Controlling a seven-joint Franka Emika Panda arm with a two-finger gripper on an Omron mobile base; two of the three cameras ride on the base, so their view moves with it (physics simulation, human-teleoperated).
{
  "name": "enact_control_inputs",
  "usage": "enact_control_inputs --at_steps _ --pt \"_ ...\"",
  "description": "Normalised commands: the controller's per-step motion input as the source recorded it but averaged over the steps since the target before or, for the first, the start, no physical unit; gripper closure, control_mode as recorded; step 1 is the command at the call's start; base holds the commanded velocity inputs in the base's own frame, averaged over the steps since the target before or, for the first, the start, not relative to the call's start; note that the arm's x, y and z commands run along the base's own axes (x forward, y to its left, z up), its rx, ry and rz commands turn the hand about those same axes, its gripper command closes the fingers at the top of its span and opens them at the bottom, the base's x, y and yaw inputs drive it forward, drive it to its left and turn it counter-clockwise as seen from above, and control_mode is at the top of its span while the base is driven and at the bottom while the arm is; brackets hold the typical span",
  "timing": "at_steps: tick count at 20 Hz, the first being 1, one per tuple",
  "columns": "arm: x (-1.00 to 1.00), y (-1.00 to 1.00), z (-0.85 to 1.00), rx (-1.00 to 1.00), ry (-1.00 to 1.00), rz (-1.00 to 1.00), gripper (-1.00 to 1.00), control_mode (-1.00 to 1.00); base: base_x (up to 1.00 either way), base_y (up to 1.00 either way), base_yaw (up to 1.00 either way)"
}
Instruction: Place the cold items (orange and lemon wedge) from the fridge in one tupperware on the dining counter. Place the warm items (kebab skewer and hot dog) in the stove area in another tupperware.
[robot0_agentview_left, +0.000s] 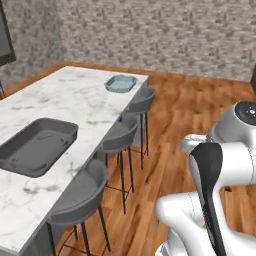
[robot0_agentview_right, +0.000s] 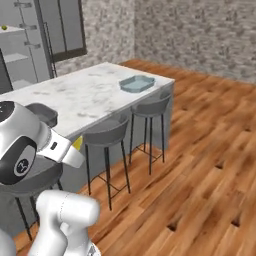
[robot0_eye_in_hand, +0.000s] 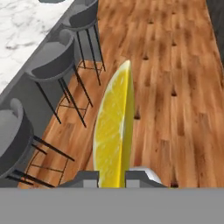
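In the hand view the bright yellow lemon wedge (robot0_eye_in_hand: 114, 131) stands on edge between my gripper's (robot0_eye_in_hand: 111, 177) two dark tips, which are shut on it, over the wooden floor beside the stools. The right base view shows a bit of the lemon wedge (robot0_agentview_right: 78, 143) at the end of the white hand, short of the dining counter's (robot0_agentview_right: 95, 95) near edge. On the dining counter (robot0_agentview_left: 75, 100) lie a shallow dark grey tupperware tray (robot0_agentview_left: 37, 146) near me and a pale grey-teal container (robot0_agentview_left: 120, 83) at the far end. The fridge (robot0_agentview_right: 20, 55) stands behind the counter at the far left, its pale shelves showing.
Three grey stools (robot0_agentview_left: 80, 195) (robot0_agentview_left: 120, 135) (robot0_agentview_left: 142, 100) line the counter's side facing the open wooden floor (robot0_agentview_right: 200, 150). A stone-patterned wall (robot0_agentview_left: 165, 35) closes the room at the back.
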Motion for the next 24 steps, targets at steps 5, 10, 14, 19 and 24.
enact_control_inputs --at_steps 5,10,14,19,24 --pt "0.0 0.0 0.0 0.0 0.0 0.0 1.0 1.0 0.75 -0.87 0.39" --pt "0.0 0.0 0.0 0.0 0.0 0.0 1.0 1.0 0.79 -0.86 0.38" --pt "0.0 0.0 0.0 0.0 0.0 0.0 1.0 1.0 0.81 -0.83 0.39" --pt "0.0 0.0 0.0 0.0 0.0 0.0 1.0 1.0 0.81 -0.83 0.39" --pt "0.0 0.0 0.0 0.0 0.0 0.0 1.0 1.0 0.78 -0.82 0.41"
